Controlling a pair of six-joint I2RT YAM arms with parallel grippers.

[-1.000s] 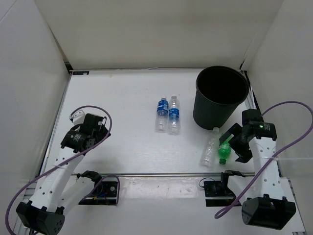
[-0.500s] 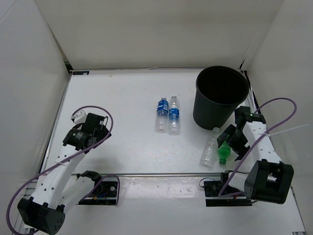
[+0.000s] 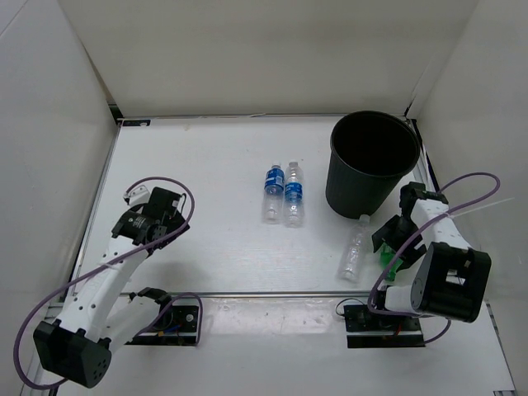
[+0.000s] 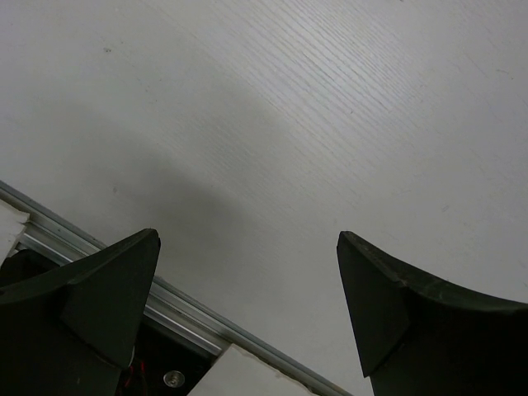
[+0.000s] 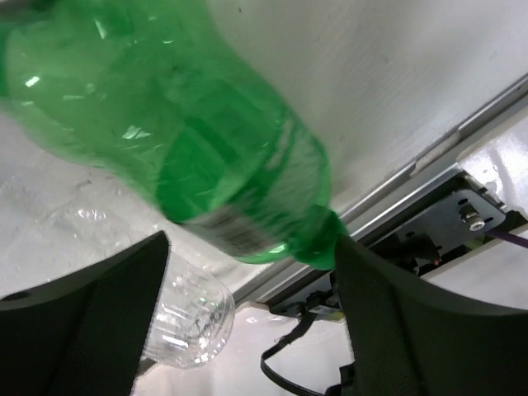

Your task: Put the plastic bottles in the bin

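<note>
The black bin (image 3: 373,161) stands far right. The right hand (image 5: 252,243) has come down over the green bottle (image 5: 190,148) near the bin, fingers wide around it, so a grab looks next. The left hand (image 4: 247,239) is wide, holding nothing. The clear bottle (image 3: 353,249) lies just beside, maybe in the way. Two blue-label bottles (image 3: 294,194) wait.

A white table (image 3: 214,239) with a faint wood grain lies under everything in view. Plain white walls (image 3: 264,58) rise from the table's far, left and right edges. A silver metal rail (image 3: 272,294) runs along the table's near edge, with a white ledge (image 3: 272,330) on its near side. A small dark fitting (image 3: 136,123) sits at the table's far left corner
</note>
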